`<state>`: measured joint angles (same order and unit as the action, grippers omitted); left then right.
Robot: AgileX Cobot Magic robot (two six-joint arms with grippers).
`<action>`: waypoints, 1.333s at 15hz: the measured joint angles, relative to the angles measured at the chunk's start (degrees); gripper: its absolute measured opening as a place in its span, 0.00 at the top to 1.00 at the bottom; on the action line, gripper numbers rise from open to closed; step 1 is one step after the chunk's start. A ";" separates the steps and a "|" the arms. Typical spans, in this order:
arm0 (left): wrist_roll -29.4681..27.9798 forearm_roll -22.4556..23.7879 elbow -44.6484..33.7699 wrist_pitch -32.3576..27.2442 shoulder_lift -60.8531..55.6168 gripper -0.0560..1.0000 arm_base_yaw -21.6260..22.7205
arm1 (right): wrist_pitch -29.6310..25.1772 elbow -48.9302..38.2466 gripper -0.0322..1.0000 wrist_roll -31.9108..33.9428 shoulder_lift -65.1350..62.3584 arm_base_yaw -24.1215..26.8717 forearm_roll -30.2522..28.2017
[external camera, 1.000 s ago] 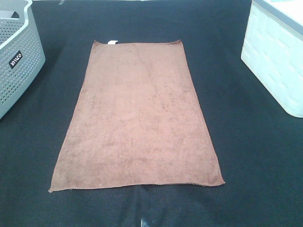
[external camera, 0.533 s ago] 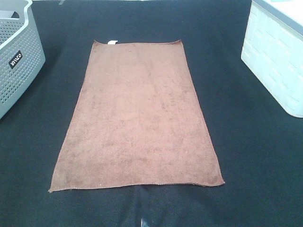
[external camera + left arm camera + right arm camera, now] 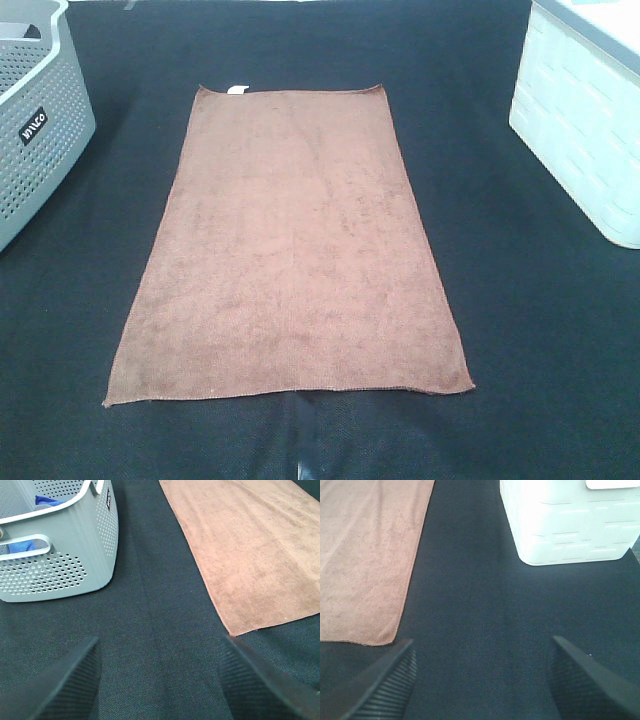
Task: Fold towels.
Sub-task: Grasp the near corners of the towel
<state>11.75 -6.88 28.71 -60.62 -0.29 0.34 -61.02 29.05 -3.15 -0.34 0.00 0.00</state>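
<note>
Exterior high shows me the brown towel (image 3: 290, 245) flat, tag (image 3: 237, 90) at twelve o'clock, no fold yet. My left gripper (image 3: 159, 655) and right gripper (image 3: 482, 652) hang spread, empty.

Black textured mat (image 3: 500, 330) covering the worktop. Grey perforated basket (image 3: 55, 150) at 10 o'clock, bearing a small black label (image 3: 33, 126) and holding a blue item (image 3: 47, 501). White slotted bin (image 3: 580, 140) at 2 o'clock, with a grey rim.
</note>
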 joint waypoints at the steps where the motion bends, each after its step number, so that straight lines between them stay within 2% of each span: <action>1: -0.17 0.00 0.06 0.23 0.00 0.34 0.00 | 0.00 0.00 0.30 0.00 0.00 0.00 0.00; 2: -0.97 -0.17 0.74 3.21 0.11 0.34 0.00 | 0.00 0.00 0.30 0.00 0.00 0.00 0.00; 5: -3.84 -2.81 -0.57 17.30 3.95 0.34 0.00 | 1.43 0.46 0.30 0.00 3.27 0.00 0.00; 8: -4.58 -8.19 -3.95 29.16 13.24 0.34 0.00 | 9.22 0.97 0.30 0.17 11.52 0.00 0.34; 10: -4.81 -15.64 -4.64 35.18 23.15 0.34 0.00 | 15.41 0.97 0.30 3.15 19.71 0.00 0.97; 11: -4.70 -23.20 -4.64 36.96 30.77 0.34 0.00 | 19.77 1.03 0.30 5.84 27.96 0.00 2.46; 12: -3.15 -27.44 -4.64 37.30 35.87 0.34 0.00 | 21.08 1.03 0.30 6.19 32.83 0.00 3.95; 14: 3.72 -34.49 -4.70 37.53 47.15 0.34 0.00 | 22.63 1.03 0.30 5.44 44.63 0.00 9.05; 16: 11.06 -41.48 -4.70 37.59 58.90 0.34 -0.06 | 23.66 1.03 0.30 -0.34 56.15 0.00 16.10; 17: 11.06 -41.48 -4.70 37.59 58.90 0.34 -0.06 | 23.66 1.03 0.30 -0.34 56.15 0.00 16.10; 20: 25.78 -56.38 -4.70 36.96 75.11 0.34 -0.06 | 25.67 1.03 0.30 -14.55 70.47 0.00 28.88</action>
<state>37.53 -63.25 24.01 -23.66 74.83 0.29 -35.35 30.08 -17.70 70.13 0.00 28.88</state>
